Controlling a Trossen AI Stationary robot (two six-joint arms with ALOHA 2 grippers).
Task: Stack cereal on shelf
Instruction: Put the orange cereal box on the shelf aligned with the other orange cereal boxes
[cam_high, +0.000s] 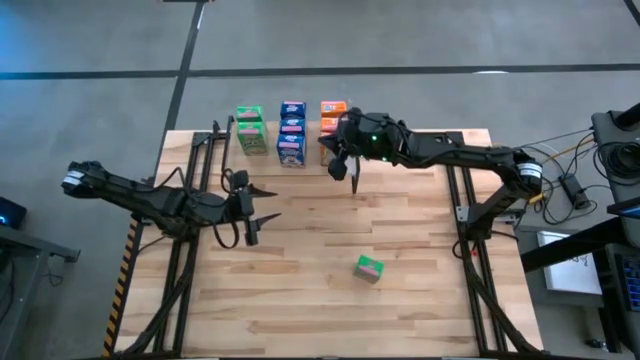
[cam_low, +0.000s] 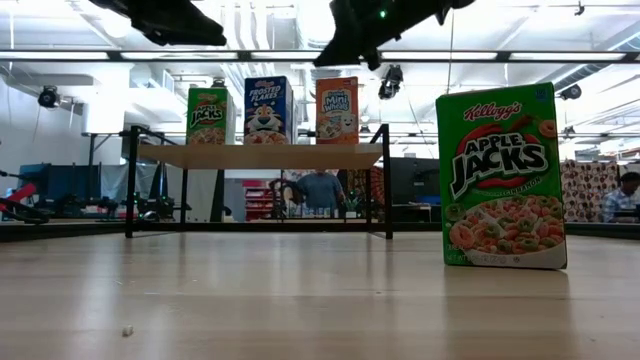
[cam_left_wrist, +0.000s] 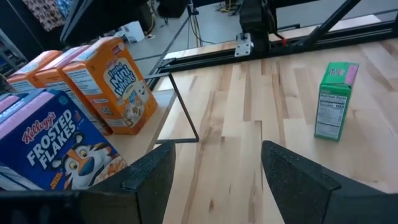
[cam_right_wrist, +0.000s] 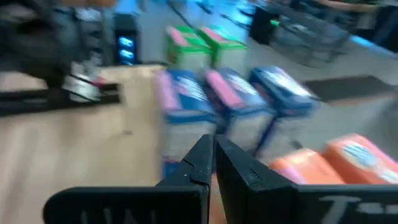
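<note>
Several cereal boxes stand upright in rows on the shelf (cam_low: 260, 155) at the table's far side: green (cam_high: 250, 128), blue (cam_high: 291, 131) and orange (cam_high: 333, 114). One more green box (cam_high: 368, 267) stands alone on its bottom on the tabletop, toward the near right; it looms large in the low view (cam_low: 500, 180). My left gripper (cam_high: 268, 203) hovers open over the table's left middle, with nothing between its fingers (cam_left_wrist: 149, 180). My right gripper (cam_high: 352, 175) is shut and empty, raised just in front of the orange boxes (cam_right_wrist: 348, 158).
Black frame rails (cam_high: 190, 230) run along the table's left side and others (cam_high: 470, 230) along its right. Bare wood lies between the shelf and the lone green box. People and racks show in the room beyond the table.
</note>
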